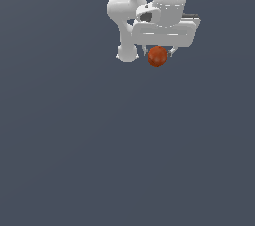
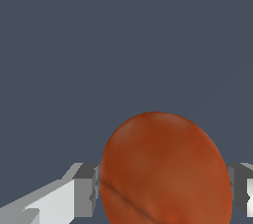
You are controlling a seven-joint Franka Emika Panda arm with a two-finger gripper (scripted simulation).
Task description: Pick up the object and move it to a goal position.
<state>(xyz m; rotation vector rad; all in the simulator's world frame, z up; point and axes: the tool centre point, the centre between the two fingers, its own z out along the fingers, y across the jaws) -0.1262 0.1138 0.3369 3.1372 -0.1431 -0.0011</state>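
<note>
Wrist view: ball (image 2: 165, 168) sits between the fingers (image 2: 84, 191), both pads against its sides. Pincer (image 1: 158, 53) closed on it, holding. Grasp done; carry to goal left, no goal marker visible.

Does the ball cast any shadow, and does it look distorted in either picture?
Exterior view: flat, even light, no shadow under the ball, which looks round. Wrist view: the ball is stretched into an oval and cropped between the end effector's fingers.
</note>
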